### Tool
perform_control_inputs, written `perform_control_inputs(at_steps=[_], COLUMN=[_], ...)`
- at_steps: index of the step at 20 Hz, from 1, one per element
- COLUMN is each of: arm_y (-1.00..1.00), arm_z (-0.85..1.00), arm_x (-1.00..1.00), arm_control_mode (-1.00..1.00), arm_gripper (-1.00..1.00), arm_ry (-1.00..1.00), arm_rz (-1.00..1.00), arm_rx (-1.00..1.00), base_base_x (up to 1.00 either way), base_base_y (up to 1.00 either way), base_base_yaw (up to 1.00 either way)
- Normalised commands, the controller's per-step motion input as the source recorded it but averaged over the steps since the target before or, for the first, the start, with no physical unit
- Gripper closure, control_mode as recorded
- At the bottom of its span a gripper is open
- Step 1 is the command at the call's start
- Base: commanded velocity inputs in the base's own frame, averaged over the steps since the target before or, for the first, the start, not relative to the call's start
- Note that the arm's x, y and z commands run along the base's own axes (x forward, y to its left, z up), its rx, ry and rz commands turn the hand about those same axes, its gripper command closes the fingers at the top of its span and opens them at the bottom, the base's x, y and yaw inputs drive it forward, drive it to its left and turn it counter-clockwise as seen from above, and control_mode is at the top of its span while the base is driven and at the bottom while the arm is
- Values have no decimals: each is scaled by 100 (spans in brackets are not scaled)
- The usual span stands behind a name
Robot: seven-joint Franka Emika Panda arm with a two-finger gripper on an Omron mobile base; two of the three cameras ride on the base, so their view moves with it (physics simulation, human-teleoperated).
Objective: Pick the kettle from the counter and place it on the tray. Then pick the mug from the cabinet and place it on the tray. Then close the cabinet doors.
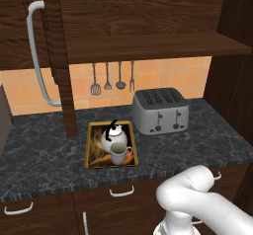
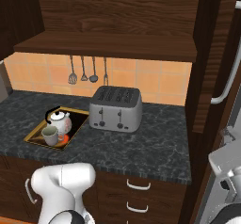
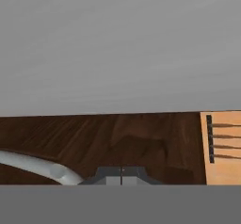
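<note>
The tool [image 3: 121,177] is seen at the bottom centre of the hand view, its two dark tips drawn together with only a thin seam between them and nothing held. Just left of the tips a curved silver handle [image 3: 40,166] crosses the lower left of that frame, lying on a dark wood door [image 3: 117,138]; whether the tool touches either cannot be told. At the right edge of that frame, orange tile and hanging utensils [image 3: 223,140] are visible.

In the left base view the tray [image 1: 92,147] lies on the desk [image 1: 44,150] at centre frame, its long axis running from front to back. The kettle [image 1: 114,136] and the mug [image 1: 118,153] are contained in it, the mug in front of the kettle and close against it. The kettle's black handle arches over its lid.

A toaster [image 1: 160,110] stands right of the tray. Above, the cabinet shelf [image 1: 148,46] is seen, with one door swung out at the upper left and the other [image 2: 207,58] at the right of the right base view.
</note>
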Motion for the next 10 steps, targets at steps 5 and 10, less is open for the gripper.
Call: perform_control_inputs(at_steps=[5, 10], arm_y=[25, 59], arm_z=[35, 20], arm_x=[0, 2], arm_control_mode=[-100, -100], arm_gripper=[100, 100], arm_ry=[0, 0], arm_rz=[-1, 0], arm_rx=[1, 0], base_base_x=[0, 0], base_base_y=[0, 0], base_base_yaw=[0, 0])
